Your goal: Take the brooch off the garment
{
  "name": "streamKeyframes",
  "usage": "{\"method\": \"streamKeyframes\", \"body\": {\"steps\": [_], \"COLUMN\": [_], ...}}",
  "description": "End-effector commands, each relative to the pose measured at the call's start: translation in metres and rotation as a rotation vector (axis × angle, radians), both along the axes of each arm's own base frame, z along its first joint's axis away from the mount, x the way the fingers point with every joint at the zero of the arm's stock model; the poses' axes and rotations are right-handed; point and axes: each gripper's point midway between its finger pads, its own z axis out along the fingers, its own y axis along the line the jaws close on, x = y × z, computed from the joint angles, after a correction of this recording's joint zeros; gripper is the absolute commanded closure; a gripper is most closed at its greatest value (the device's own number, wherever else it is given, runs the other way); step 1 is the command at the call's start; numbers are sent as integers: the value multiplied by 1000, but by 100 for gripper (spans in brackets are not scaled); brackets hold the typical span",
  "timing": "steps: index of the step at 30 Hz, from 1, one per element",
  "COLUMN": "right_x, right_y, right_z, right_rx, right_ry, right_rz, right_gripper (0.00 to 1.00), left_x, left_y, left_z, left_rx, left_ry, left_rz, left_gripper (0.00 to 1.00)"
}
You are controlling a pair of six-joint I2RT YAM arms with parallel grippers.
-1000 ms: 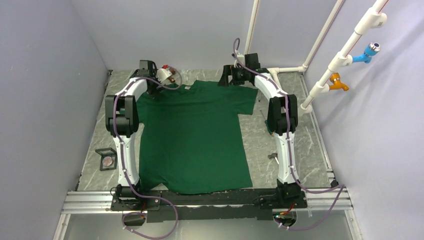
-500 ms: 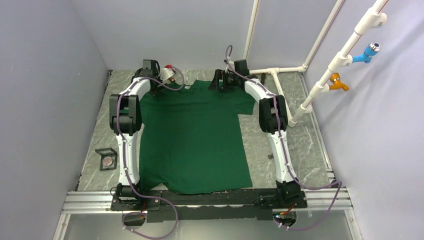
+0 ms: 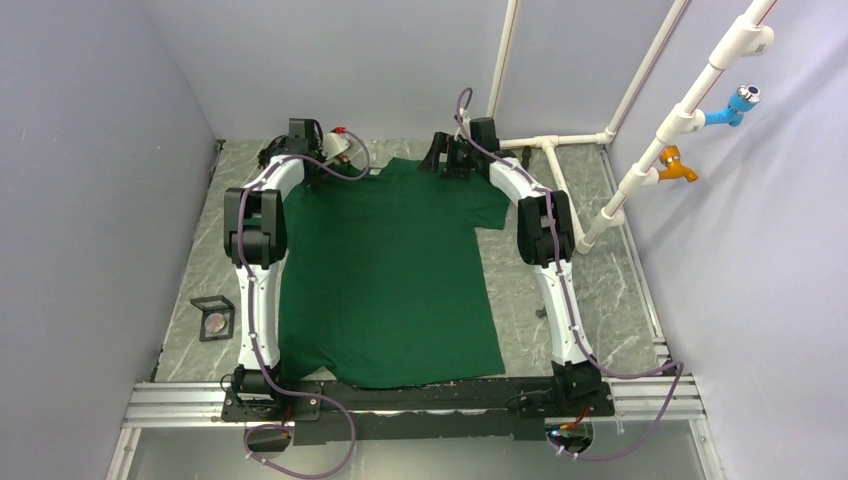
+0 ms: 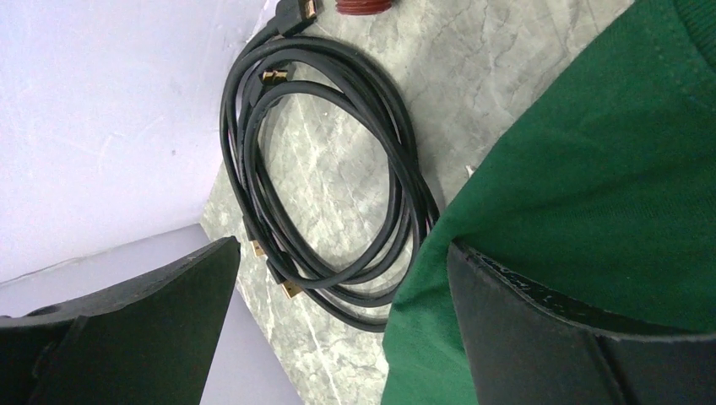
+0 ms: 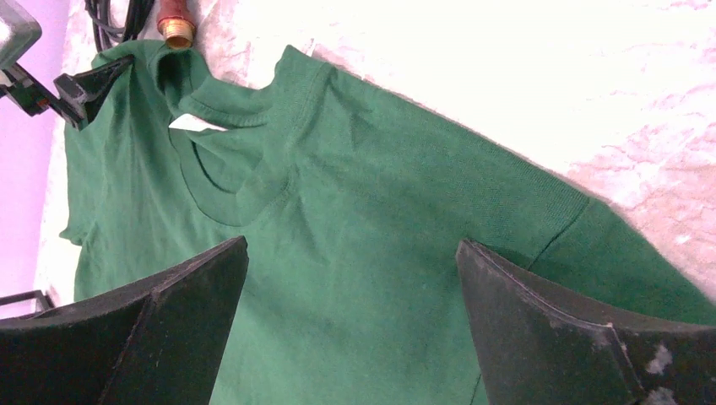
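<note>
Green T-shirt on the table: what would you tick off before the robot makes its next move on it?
1. No brooch shows on the garment: the small pinkish disc left of the garment is powder in an open black compact. Ok.
2. No pin shows near the collar label in the right wrist view. Ok.
3. The left gripper is open and empty. Ok.
4. The right gripper is open and empty. Ok.
5. The cable coil is clear of the left gripper: it lies below the gap between the fingers, against the garment's edge. Not ok.
</note>
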Motion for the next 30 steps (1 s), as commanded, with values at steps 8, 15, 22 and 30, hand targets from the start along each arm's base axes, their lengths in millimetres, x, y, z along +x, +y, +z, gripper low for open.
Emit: {"method": "streamKeyframes", "body": {"steps": [8,15,22,30], "right_x": [-29,-89,-165,-253], "right_y": [8,-13,-77,-150], "right_z": [147,212,231,157], "right_rx": [0,-81,-268,-374], "right_ry": [-335,-414,-422,-252], "right_rz": [157,188,168,91], "right_gripper": [0,0,0,0], "left_x": [-48,-132,-238,-326], "left_y": [-30,-52,-37,8], "left_z": [146,227,251,194], "left_rx": [-338,-715,-963,-974], "left_ry": [-129,-91,-17,18], "left_rz": [10,6,20,208], "left_gripper": [1,0,0,0]}}
